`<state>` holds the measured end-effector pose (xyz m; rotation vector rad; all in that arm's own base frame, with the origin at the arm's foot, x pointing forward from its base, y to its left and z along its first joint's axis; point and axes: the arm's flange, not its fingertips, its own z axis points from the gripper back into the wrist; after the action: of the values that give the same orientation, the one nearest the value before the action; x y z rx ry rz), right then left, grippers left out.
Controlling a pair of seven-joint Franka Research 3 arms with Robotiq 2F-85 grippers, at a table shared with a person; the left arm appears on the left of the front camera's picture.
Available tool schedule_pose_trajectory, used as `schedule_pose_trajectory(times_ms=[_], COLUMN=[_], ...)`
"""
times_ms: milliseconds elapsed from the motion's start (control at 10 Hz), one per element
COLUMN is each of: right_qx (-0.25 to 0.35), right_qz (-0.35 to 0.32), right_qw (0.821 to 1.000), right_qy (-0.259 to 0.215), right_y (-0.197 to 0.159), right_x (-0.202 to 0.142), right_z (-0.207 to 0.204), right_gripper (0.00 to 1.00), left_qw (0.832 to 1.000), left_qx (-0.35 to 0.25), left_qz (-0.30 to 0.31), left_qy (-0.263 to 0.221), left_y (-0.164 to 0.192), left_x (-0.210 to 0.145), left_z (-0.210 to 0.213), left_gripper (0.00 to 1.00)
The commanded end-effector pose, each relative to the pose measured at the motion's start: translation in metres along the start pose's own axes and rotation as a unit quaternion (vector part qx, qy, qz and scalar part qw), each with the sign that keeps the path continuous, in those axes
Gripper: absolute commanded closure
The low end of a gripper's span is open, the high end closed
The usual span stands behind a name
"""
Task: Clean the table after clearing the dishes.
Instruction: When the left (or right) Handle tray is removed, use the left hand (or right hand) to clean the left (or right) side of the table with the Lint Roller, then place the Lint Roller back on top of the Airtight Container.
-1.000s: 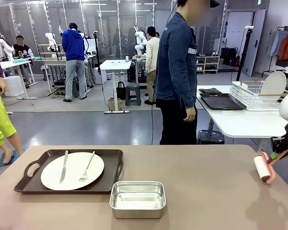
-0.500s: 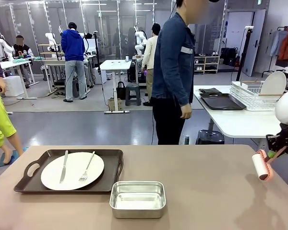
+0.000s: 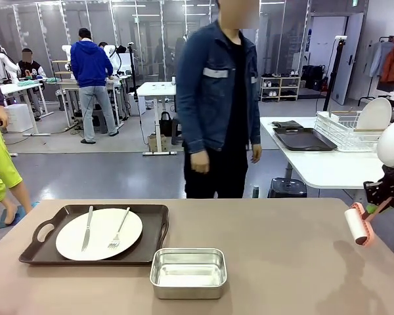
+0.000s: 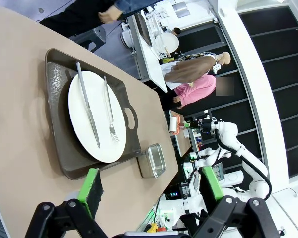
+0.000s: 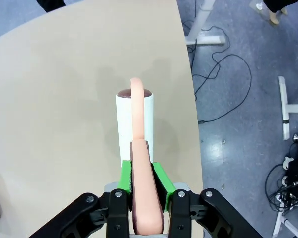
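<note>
- pink plastic is what the right gripper (image 5: pixel 141 181) is clenched on: it is the handle of the roller (image 5: pixel 134 116), squeezed between the two green pads (image 5: pixel 125 176).
- the white drum of the roller lies just beyond these fingers, with its long axis crosswise to the handle. under it is the right end of the table (image 3: pixel 282 262), close to the edge.
- from the front the roller looks lifted and tilted above the top, but i cannot tell for sure if it touches.
- the left gripper (image 4: pixel 150 186) is released, jaws wide, nothing between them. it looks along the table from the left end.
- the dishes are not all cleared: one dark tray (image 3: pixel 154 220) lies on the left half of the table. it carries a white plate (image 3: pixel 98 234), with a knife (image 3: pixel 87 228) and a fork (image 3: pixel 119 230) on the plate.
- a steel pan (image 3: pixel 188 272) stands just beside the near edge of the tray, around the middle of the table.
- the person (image 3: pixel 217 105) stands at the far side, hands hanging down, well apart from the tray.
- my judgement: the roller is well apart from the tray, far to its right, so i can roll only the bare right half for now. the tray has its long side running left to right and is nearer to my left arm, so that arm or the person should clear it.
</note>
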<state>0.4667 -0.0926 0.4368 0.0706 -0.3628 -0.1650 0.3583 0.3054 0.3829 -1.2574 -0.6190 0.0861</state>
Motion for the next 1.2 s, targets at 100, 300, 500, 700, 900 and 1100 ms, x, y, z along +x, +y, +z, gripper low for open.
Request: schedule_pose_trajectory(times_ms=[100,300,500,700,900,1100], right_qx=[0.005,0.005,0.005,0.005,0.005,0.000], right_qz=[-0.011,-0.011,-0.011,-0.011,-0.011,-0.006], right_qw=[1.000,1.000,1.000,1.000,1.000,1.000], right_qy=[-0.011,-0.011,-0.011,-0.011,-0.011,-0.003], right_y=[-0.0023,-0.0023,-0.0023,-0.0023,-0.0023,-0.0054], right_x=[0.0017,0.0017,0.0017,0.0017,0.0017,0.0012], right_z=[0.0054,0.0054,0.0054,0.0054,0.0054,0.0028], right_gripper=[0.78,0.78,0.78,0.78,0.78,0.78], left_qw=[1.000,1.000,1.000,1.000,1.000,1.000], left_qx=[-0.005,-0.005,-0.005,-0.005,-0.005,-0.005], left_qz=[-0.007,-0.007,-0.007,-0.007,-0.007,-0.007], left_qy=[-0.001,-0.001,-0.001,-0.001,-0.001,-0.001], left_y=[-0.0007,-0.0007,-0.0007,-0.0007,-0.0007,-0.0007], left_x=[-0.0024,-0.0024,-0.0024,-0.0024,-0.0024,-0.0024], left_z=[0.0017,0.0017,0.0017,0.0017,0.0017,0.0017], left_gripper=[0.00,0.00,0.00,0.00,0.00,0.00])
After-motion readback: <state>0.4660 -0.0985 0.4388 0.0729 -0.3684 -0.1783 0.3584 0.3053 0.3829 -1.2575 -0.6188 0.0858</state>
